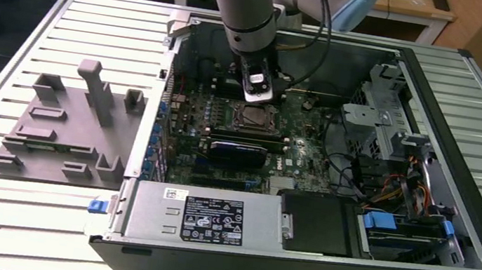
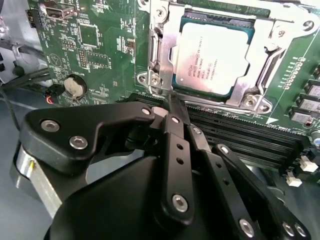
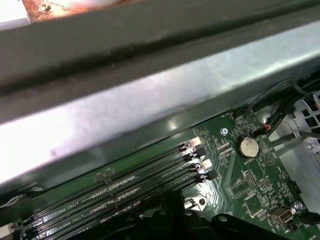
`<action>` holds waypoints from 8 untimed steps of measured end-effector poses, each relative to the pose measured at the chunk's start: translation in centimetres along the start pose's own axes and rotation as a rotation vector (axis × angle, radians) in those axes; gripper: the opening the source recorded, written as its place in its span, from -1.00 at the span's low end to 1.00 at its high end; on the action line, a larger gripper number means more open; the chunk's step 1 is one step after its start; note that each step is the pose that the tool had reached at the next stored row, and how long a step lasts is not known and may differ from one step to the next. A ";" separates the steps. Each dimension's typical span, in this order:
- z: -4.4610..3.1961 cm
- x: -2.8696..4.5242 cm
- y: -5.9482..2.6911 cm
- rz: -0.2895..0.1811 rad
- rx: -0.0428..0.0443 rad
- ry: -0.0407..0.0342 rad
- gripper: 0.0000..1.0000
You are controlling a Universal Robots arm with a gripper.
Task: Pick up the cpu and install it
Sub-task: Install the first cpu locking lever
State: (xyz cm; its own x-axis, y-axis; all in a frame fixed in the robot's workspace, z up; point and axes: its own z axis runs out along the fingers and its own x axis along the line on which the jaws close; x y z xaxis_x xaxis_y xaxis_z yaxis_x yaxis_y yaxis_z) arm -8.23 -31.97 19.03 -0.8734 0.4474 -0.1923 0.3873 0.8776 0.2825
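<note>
The cpu (image 2: 212, 57), a silvery square chip with a pale rim, lies flat inside the metal socket frame (image 2: 159, 50) on the green motherboard (image 2: 90, 45). In the exterior view it shows as a small square (image 1: 253, 115) in the middle of the open computer case. My gripper (image 2: 173, 102) hangs just beside the socket's edge, over the memory slots (image 2: 240, 135). Its black fingers meet at the tips and nothing shows between them. In the exterior view the gripper (image 1: 257, 96) points down just behind the socket.
A grey fixture tray (image 1: 62, 131) with upright posts sits on the slatted table at the exterior view's left. The case holds a power supply (image 1: 201, 218), drive cages (image 1: 398, 228) and cables. The metal case wall (image 3: 150, 100) runs close by the memory slots (image 3: 125, 190) and coin battery (image 3: 247, 146).
</note>
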 end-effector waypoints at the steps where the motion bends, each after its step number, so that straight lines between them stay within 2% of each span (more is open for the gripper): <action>1: 0.03 -0.05 -0.06 0.001 -0.0020 0.0008 -0.79; 8: 0.18 -0.13 -0.15 0.001 -0.0038 0.0016 -0.79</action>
State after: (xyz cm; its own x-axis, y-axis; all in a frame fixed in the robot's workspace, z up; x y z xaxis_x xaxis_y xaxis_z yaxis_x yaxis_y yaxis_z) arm -8.12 -32.13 18.84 -0.8734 0.4482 -0.1904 0.3873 0.8764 0.2862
